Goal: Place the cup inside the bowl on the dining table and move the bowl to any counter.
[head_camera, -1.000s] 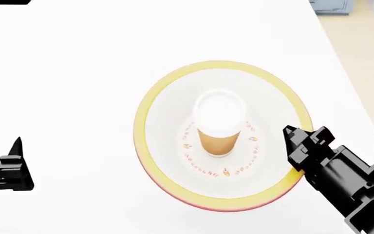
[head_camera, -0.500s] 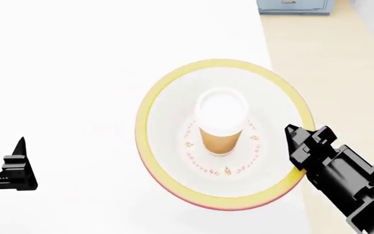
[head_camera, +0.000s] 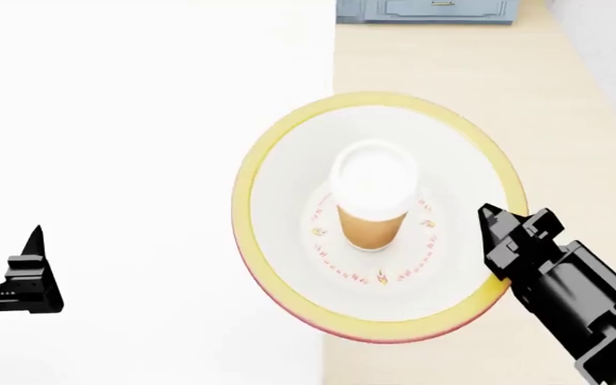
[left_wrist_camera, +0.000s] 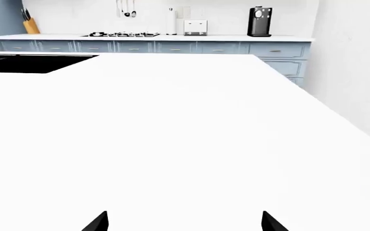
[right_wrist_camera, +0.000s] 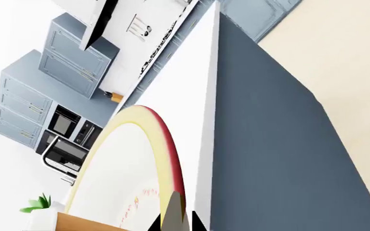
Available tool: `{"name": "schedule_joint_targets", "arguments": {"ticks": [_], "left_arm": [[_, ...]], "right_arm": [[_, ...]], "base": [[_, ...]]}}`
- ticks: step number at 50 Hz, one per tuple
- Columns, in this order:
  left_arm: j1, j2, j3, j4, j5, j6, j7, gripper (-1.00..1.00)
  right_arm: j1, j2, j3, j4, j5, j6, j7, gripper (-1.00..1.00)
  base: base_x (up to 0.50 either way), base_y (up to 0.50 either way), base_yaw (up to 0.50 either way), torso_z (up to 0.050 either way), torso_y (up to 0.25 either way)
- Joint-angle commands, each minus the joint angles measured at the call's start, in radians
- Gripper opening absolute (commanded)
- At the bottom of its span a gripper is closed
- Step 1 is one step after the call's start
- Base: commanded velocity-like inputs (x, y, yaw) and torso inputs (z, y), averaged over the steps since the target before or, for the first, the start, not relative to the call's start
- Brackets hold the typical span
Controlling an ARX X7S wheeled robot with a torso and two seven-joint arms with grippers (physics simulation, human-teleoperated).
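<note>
We see the cup upright in the bowl, bowl overhanging the dining table's right edge, floor beyond.

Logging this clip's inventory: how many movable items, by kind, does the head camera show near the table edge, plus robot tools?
Bowl: 1
Cup, standing in the bowl: 1
Robot tools: 2, the left tool and the right tool at the bowl's rim
Total: 4

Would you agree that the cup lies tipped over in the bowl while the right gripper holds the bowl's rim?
Not quite: the cup stands upright in the bowl, as the head view shows. The right gripper does hold the bowl's rim.
</note>
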Motion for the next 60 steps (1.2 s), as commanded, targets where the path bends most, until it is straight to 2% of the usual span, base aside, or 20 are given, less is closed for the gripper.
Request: {"name": "schedule_joint_targets", "arguments": {"ticks": [1,15,53,60], "left_arm": [[-0.002,0.002,0.003,0.000,0.001,0.000,-0.005,1.00],[0.004,-0.008,0.001,0.003,0.001,0.012,0.005,1.00],[0.008,-0.009,0.003,-0.001,0.002,0.016,-0.002,1.00],[0.021,-0.015,0.000,0.001,-0.001,0.022,0.002,1.00]], "right_arm": [[-0.001,0.005,0.031,-0.006,-0.020,-0.036,-0.004,-1.00],[0.000,-0.005,0.035,0.016,-0.038,-0.047,-0.024,-1.00],[-0.013,-0.016,0.049,0.028,-0.039,-0.064,-0.023,-1.00],[-0.012,-0.017,0.050,0.026,-0.054,-0.066,-0.034,-1.00]], "base": [[0.00,-0.50,0.00,0.000,0.000],[0.07,-0.50,0.00,0.000,0.001],[0.34,-0.45,0.00,0.000,0.001],[0.43,-0.22,0.00,0.000,0.001]]}}
